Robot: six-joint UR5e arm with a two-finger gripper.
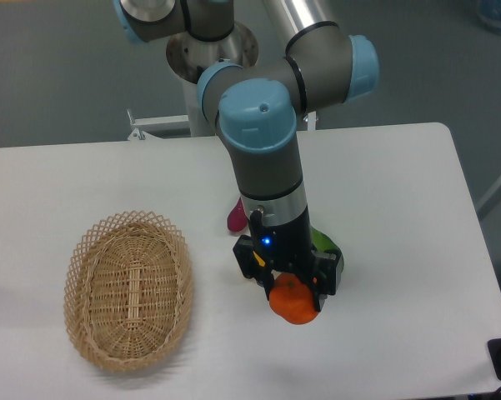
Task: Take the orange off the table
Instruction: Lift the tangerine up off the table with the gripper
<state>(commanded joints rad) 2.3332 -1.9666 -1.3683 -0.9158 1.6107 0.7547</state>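
the tool (293,293) points down at a slant with its fingers clamped on the orange (294,305), which sits between them over the white tabletop (400,217); whether the fruit touches the surface cannot be told. at 9 o'clock from the orange, well apart, lies an oval wicker basket (128,288) with nothing in it. a green fruit (323,243) and a pink item (236,219) peek from behind the arm.

No text, label, brand or number is readable on anything in view here.
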